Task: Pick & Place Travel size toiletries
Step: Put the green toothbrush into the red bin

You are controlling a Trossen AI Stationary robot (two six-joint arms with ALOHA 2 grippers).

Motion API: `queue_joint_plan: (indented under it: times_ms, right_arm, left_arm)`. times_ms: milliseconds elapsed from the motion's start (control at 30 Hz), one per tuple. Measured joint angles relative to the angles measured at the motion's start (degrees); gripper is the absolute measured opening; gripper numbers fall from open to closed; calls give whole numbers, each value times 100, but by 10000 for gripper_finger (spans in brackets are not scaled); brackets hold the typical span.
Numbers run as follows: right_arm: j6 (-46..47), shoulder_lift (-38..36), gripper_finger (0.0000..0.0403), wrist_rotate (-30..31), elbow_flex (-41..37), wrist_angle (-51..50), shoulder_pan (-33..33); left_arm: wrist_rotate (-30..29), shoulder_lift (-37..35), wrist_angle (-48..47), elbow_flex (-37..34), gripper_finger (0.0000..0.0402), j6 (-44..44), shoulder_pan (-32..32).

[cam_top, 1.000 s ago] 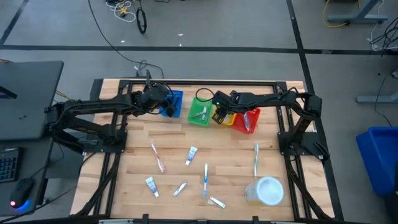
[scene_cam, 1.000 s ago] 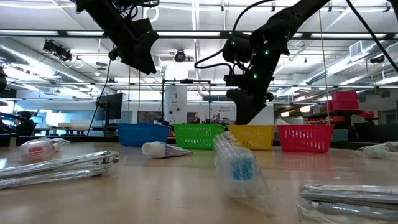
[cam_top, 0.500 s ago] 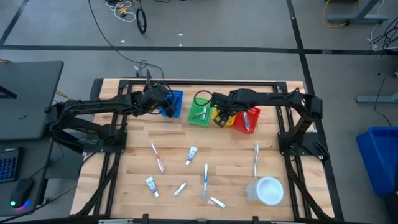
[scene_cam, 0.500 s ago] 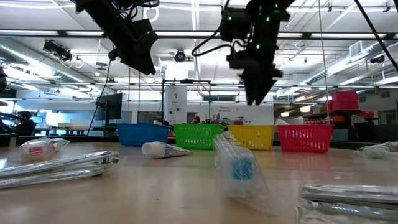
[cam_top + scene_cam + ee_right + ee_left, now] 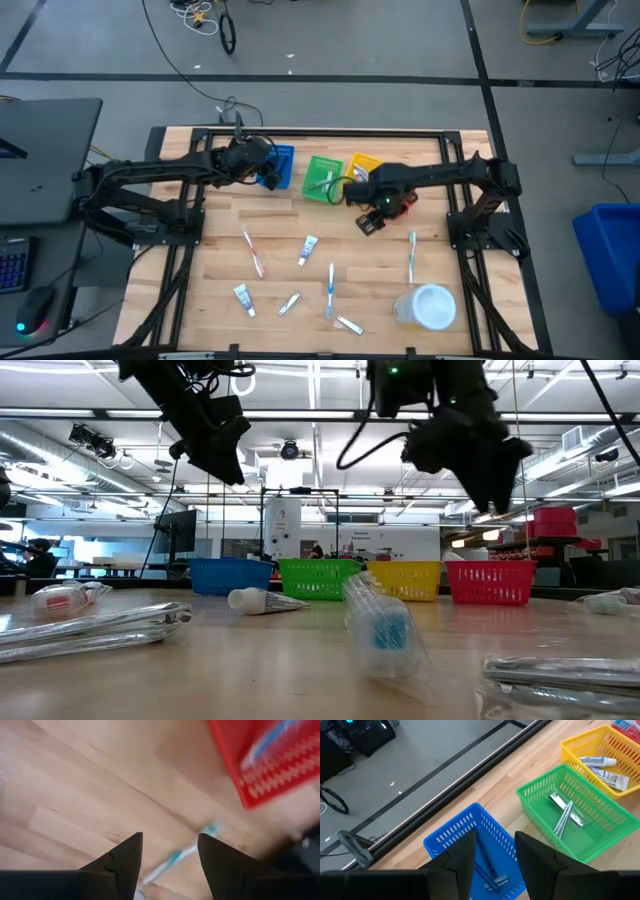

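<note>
Several wrapped toiletries lie flat on the near half of the table: a pink toothbrush [image 5: 252, 252], a white tube [image 5: 307, 249], a blue toothbrush [image 5: 331, 288] and a teal toothbrush [image 5: 411, 256]. The teal toothbrush [image 5: 185, 852] also shows in the right wrist view. My right gripper [image 5: 367, 224] [image 5: 170, 837] is open, empty, and hovers over bare wood just near of the red basket [image 5: 402, 202]. My left gripper [image 5: 262, 168] [image 5: 492, 837] hangs open and empty over the blue basket [image 5: 470, 832], which holds dark razors.
Blue, green [image 5: 322, 178], yellow [image 5: 362, 164] and red baskets stand in a row at the far side. The green one [image 5: 575, 815] holds silvery nail clippers and the yellow one [image 5: 600, 762] holds tubes. A round translucent container [image 5: 428, 306] stands at the near right. Bare wood lies between baskets and toiletries.
My right gripper has risen from the yellow basket and swung toward the table's near edge and a little right, ending over bare wood in front of the red basket. My left arm has kept still.
</note>
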Motion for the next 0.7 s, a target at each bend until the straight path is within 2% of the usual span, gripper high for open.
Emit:
queue_joint_plan:
  times_ms: [367,700]
  right_arm:
    - [1824,2,202,-223,-825,-383,815]
    - [1994,4,201,-468,-1774,-212,878]
  left_arm:
    - [0,2,-13,-2,145,0,-17]
    - [-1,1,-28,0,145,0,-209]
